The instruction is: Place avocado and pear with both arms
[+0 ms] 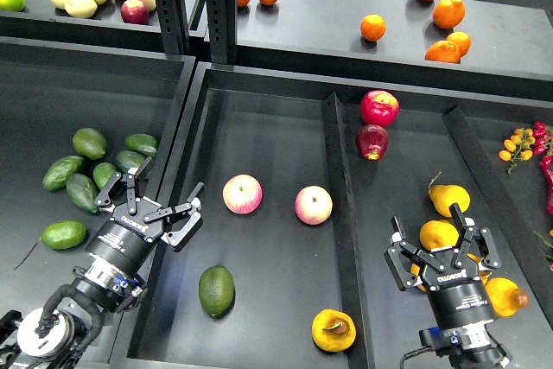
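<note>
Avocado point(216, 290) beside open left tool point(159, 199)

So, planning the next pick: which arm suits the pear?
Probably right: its open gripper sits just right of the pear. The left gripper, also open, is nearer the avocado.

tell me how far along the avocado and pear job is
Both fruits look placed: the avocado and the bruised pear lie in the middle bin near its front, apart from each other and from the two apples behind them. Nothing is in hand: the left gripper and right gripper both have open, empty jaws. Little seems left beyond pulling the arms back.
</note>
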Robot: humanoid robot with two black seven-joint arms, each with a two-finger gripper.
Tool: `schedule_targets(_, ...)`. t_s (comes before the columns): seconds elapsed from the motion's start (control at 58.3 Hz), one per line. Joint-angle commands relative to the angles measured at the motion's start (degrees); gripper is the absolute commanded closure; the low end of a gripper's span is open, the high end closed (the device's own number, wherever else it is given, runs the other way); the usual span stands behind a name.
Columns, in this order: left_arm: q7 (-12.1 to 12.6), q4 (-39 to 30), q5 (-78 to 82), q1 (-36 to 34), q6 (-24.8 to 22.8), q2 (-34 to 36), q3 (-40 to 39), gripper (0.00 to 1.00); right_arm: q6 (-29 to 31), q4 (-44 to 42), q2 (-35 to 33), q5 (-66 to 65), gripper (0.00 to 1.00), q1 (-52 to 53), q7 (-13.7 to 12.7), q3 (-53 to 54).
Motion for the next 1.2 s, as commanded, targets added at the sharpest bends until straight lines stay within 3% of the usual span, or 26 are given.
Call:
schedule_targets(0.0, 0.36, -0.02, -0.01, 0.0, 0.0, 0.0, 0.0, 0.0, 0.1, 0.07, 0.0, 0.0, 0.01, 0.0, 0.0, 0.0)
schedule_targets(0.429, 0.45, -0.81, -0.01, 0.09, 0.0, 0.0, 0.0, 0.0, 0.27, 0.07, 0.0, 0.0, 0.01, -0.09, 0.0, 0.0)
schedule_targets(1.184, 0.53, 3.85, -0.71, 0.18, 0.0, 0.0, 0.79, 0.01, 0.27, 0.07, 0.0, 0.0, 0.01, 0.0, 0.0, -0.35)
